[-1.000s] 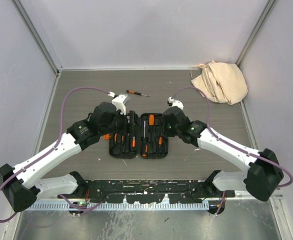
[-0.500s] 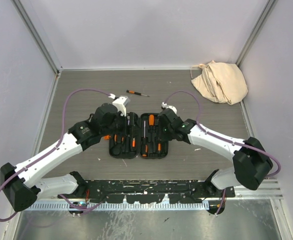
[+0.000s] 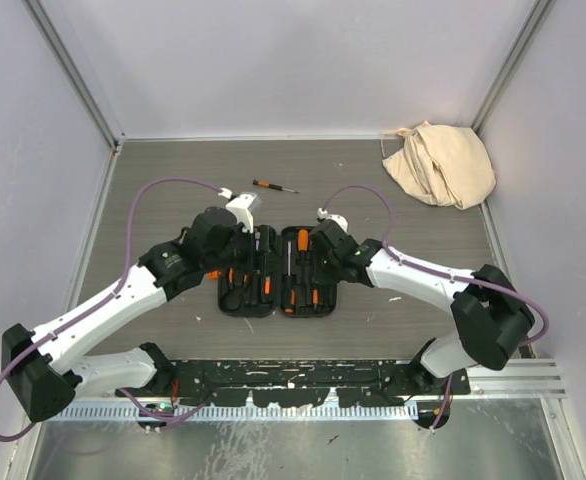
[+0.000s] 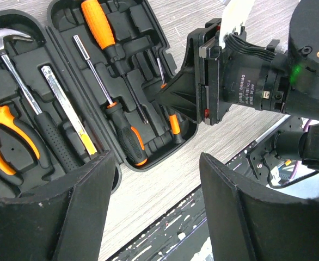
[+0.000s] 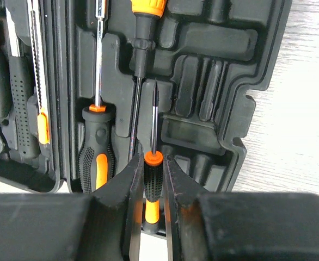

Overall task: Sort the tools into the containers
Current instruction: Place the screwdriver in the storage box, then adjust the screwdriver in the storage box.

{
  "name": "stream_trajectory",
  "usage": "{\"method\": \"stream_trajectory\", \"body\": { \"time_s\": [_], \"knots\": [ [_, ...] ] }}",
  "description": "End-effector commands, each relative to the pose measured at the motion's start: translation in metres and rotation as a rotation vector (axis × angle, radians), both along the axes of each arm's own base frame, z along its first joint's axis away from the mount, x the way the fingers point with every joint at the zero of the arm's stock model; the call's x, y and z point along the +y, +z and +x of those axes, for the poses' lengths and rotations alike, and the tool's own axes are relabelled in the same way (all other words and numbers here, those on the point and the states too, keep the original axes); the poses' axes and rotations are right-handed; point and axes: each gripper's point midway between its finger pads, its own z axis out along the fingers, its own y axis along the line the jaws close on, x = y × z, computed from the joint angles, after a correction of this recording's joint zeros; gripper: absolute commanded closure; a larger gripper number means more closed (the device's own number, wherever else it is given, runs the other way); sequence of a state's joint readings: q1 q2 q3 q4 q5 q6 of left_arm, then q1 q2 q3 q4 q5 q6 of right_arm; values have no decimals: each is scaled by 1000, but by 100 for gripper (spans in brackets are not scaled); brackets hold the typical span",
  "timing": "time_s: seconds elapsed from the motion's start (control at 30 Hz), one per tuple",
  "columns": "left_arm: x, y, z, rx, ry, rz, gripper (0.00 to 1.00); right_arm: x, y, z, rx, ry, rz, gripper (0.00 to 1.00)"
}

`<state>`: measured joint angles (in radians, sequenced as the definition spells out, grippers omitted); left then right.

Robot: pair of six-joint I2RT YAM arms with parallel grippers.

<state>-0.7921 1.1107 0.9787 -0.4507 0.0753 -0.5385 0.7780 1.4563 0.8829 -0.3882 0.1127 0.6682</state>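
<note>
The black tool case (image 3: 278, 272) lies open at the table's centre, and both halves hold orange-and-black tools. My right gripper (image 3: 320, 250) is over its right half, shut on a small screwdriver (image 5: 152, 187) with a black and orange handle. The shaft points into the moulded slots (image 5: 219, 81). In the right wrist view the fingers (image 5: 128, 179) press the handle from both sides. My left gripper (image 3: 249, 243) hovers over the left half, open and empty (image 4: 155, 160). A hammer (image 4: 7, 41), pliers (image 4: 7, 130) and larger screwdrivers (image 4: 99, 27) sit in the case. Another thin screwdriver (image 3: 273, 186) lies loose behind the case.
A beige cloth bag (image 3: 441, 162) lies at the back right corner. Grey walls close in the table on three sides. A black rail (image 3: 293, 380) runs along the near edge between the arm bases.
My right gripper has moved left, further over the case's right half, with the small screwdriver. The left arm has barely shifted.
</note>
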Motion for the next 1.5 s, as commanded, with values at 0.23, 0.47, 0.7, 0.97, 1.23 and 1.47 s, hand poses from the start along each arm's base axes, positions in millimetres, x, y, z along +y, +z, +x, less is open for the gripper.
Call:
{"method": "stream_trajectory", "body": {
  "time_s": [0.23,0.47,0.7,0.97,1.23,1.47],
  "knots": [
    [-7,7,2,-11,-9,-35,36,13,-4,12,-37,-21,20,83],
    [-8,6,2,-7,-12,-34,36,5,-8,9,-31,-23,-23,74],
    [-9,4,2,-1,-15,-33,36,1,-9,5,-21,-22,-40,59],
    [-6,-2,6,10,17,-14,36,-10,21,13,-107,-59,-37,55],
    [-10,-15,25,63,99,58,38,-25,46,9,-245,-108,75,53],
    [-47,-52,35,177,76,130,48,-32,47,-4,-260,-141,157,53]
  ]
}}
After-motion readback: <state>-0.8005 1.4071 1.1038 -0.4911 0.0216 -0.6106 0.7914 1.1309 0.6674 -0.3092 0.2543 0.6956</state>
